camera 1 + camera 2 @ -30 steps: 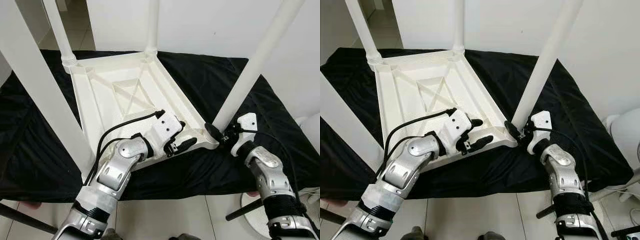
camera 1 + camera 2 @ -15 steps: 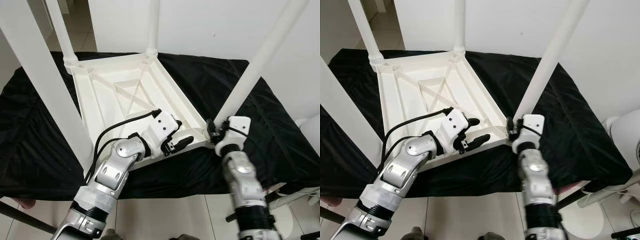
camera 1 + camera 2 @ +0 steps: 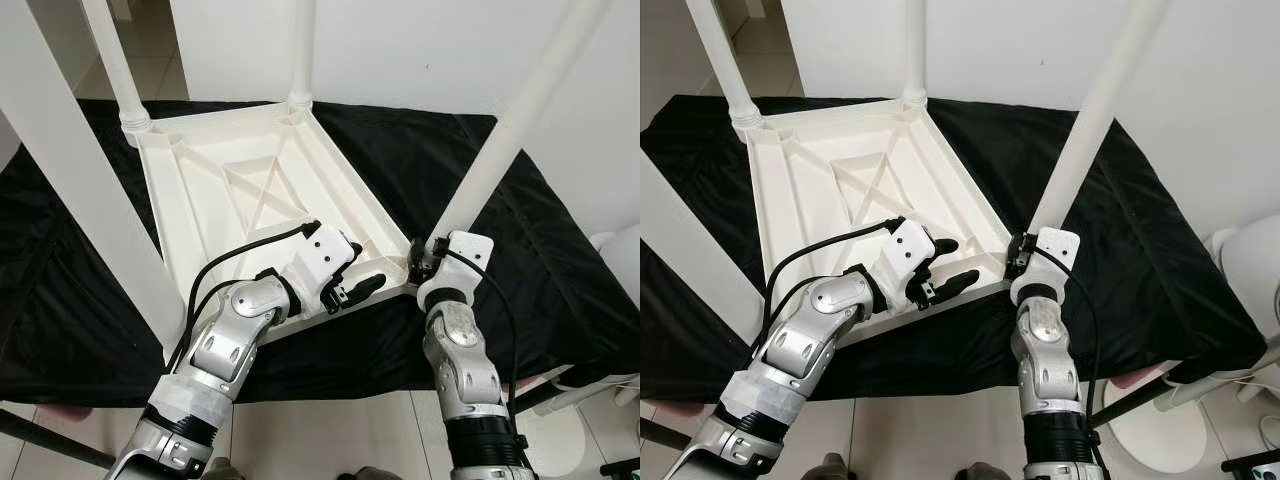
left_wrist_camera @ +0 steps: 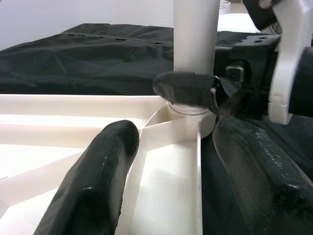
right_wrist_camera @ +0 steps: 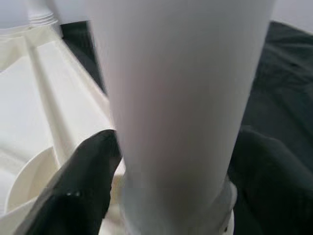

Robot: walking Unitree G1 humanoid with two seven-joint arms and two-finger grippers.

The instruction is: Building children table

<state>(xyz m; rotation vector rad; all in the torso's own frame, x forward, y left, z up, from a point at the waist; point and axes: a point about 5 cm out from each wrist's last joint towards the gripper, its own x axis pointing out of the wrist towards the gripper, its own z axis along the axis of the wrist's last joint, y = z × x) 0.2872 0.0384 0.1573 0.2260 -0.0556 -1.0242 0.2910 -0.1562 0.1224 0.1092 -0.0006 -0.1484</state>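
**Upturned children's table: right gripper on near-right leg**

Left gripper rests at the near edge of the inverted white tabletop, fingers spread wide, one over the rim, gripping nothing. Just right of it, right gripper is closed around the base of the near-right leg at its corner socket. Tabletop lies on a black cloth. Far legs stand upright in the far corners.

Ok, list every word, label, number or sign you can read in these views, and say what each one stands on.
None can be read: the upturned white table top, its legs, the black cloth, the left gripper and the right gripper carry no legible print.
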